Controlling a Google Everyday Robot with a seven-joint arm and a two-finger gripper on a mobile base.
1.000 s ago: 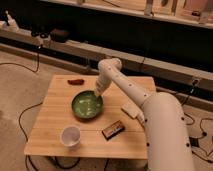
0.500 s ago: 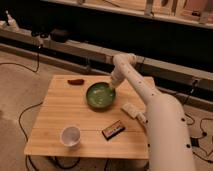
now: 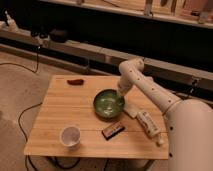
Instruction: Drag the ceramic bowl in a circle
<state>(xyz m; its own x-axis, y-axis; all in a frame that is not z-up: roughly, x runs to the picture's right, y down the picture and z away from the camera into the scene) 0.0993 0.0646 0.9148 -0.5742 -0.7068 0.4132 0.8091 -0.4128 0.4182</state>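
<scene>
The ceramic bowl (image 3: 108, 104) is a wide, shallow, glossy green dish with a darker rim, resting near the middle of the wooden table (image 3: 55, 115). My gripper (image 3: 120, 93) reaches down from the white arm (image 3: 145, 85) and sits at the bowl's far right rim. The contact point is hidden by the arm's wrist.
A small white cup (image 3: 70, 136) stands at the front left. A dark bar (image 3: 113, 130) lies just in front of the bowl. A white tube (image 3: 148, 123) and a small white piece (image 3: 131, 110) lie to its right. A reddish object (image 3: 75, 82) lies at the back left.
The bowl has moved right across the table, first toward the back and then back toward the front, with the gripper staying at its rim.
</scene>
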